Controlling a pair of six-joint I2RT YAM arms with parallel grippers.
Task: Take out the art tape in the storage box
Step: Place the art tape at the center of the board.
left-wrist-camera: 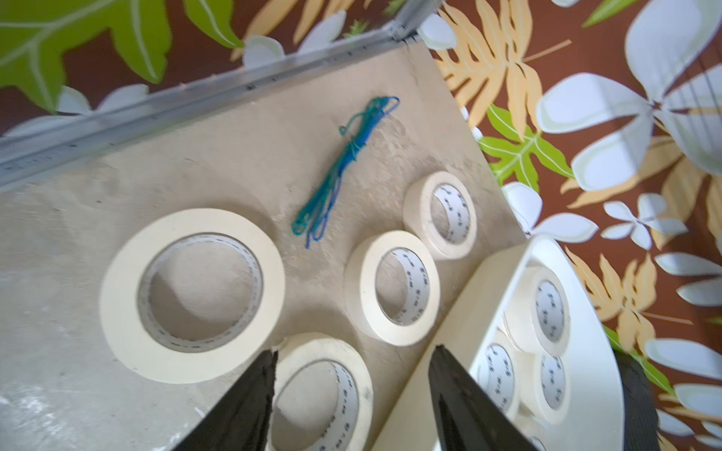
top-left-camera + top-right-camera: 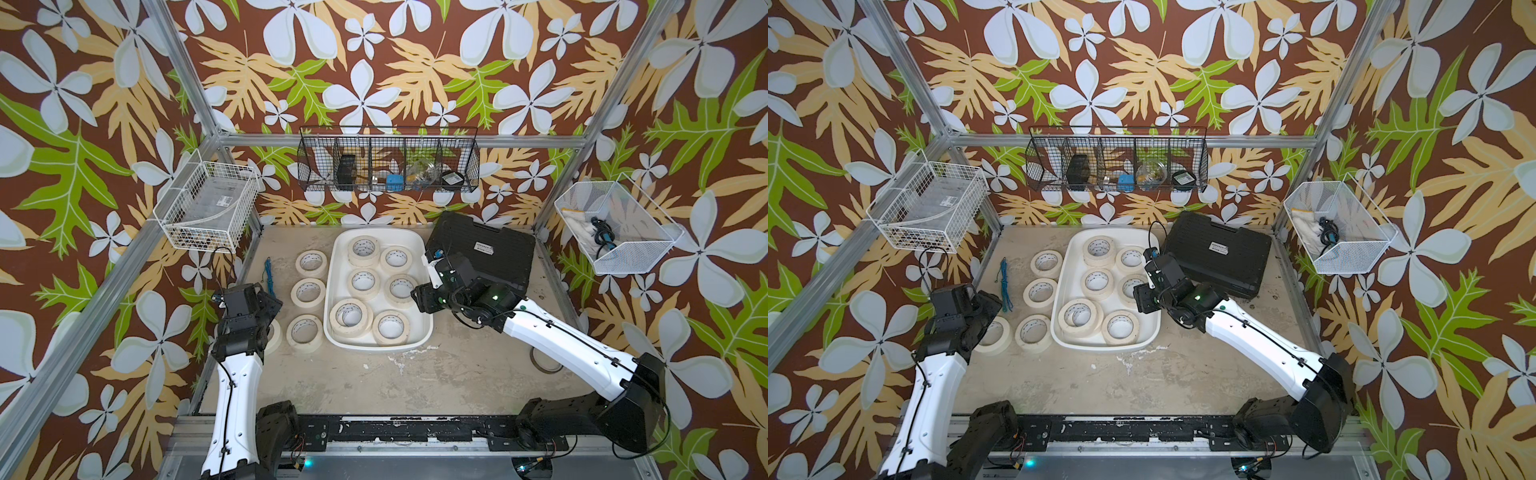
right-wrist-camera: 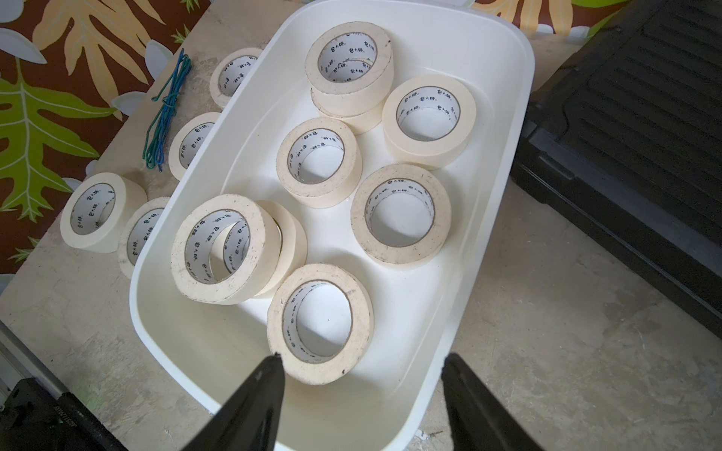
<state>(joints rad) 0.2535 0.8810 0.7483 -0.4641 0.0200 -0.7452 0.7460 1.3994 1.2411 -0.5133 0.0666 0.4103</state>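
Observation:
The storage box [image 2: 361, 344], a white tub, stands mid-table and holds several art tape rolls [image 2: 390, 341], two pairs stacked askew [image 3: 426, 156]. Several more rolls [image 2: 311, 275] lie flat on the table left of the box. My left gripper [image 1: 355, 351] is open and holds nothing. It hangs over one of those table rolls [image 1: 324, 345], beside the box's left wall [image 1: 461, 312], with a larger-looking roll [image 1: 117, 289] close by. My right gripper [image 3: 363, 356] is open and empty above the box's right front corner, one fingertip near the rim of the nearest roll [image 3: 312, 371].
A black ribbed case [image 2: 486, 249] lies right of the box. A blue-green cord [image 2: 269, 274] lies by the left rail. White wire baskets [image 2: 203, 208] [image 2: 615, 232] and a black one [image 2: 386, 162] hang on the walls. A thin ring [image 2: 544, 361] lies at front right.

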